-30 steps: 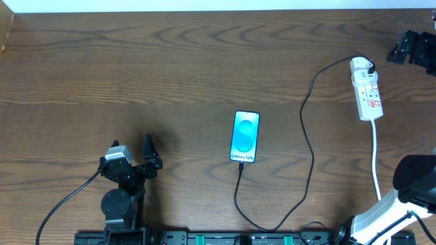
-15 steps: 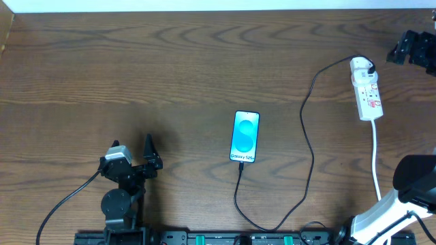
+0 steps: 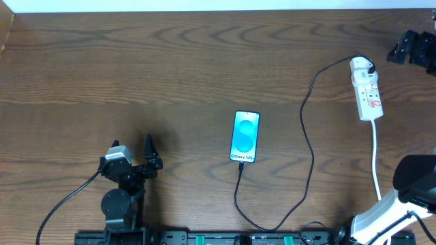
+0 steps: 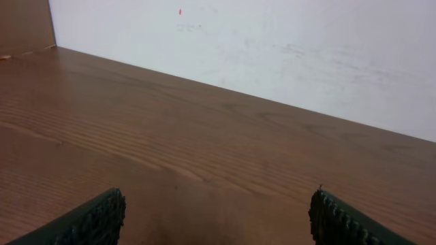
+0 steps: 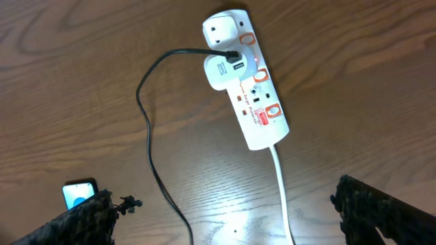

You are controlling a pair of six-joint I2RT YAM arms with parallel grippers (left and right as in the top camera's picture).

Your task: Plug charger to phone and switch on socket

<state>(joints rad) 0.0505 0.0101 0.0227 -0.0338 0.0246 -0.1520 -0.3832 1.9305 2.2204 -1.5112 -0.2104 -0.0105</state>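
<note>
Nothing had moved since the earlier overhead frames – arms, cable and phone all sat where they were.

The left gripper [image 4: 216, 221] was parked well above the near-left of the table [image 3: 136, 68], jaws spread wide w/ nothing between them; its wrist view showed only bare wood and a white wall [image 4: 272, 47] beyond. The right gripper [image 5: 225, 214] hung above the far-right corner, jaws also fully apart and empty, looking down on the socket [image 5: 248, 88].

The phone [image 3: 245, 137] lay flat near the table's centre, screen up and lit blue, well apart from both grippers. The charger [image 3: 310, 136] met the phone's near short edge, looped toward the front edge of the table, then ran up the right side to a white plug [image 5: 221, 70] seated in the socket. The socket lay at the far right, approx. lengthwise front to back, its white cord [image 3: 376, 156] trailing toward the front. From the right wrist view it showed red-ringed switches – couldn't tell whether any was on. The right gripper was near the socket but not touching it.
</note>
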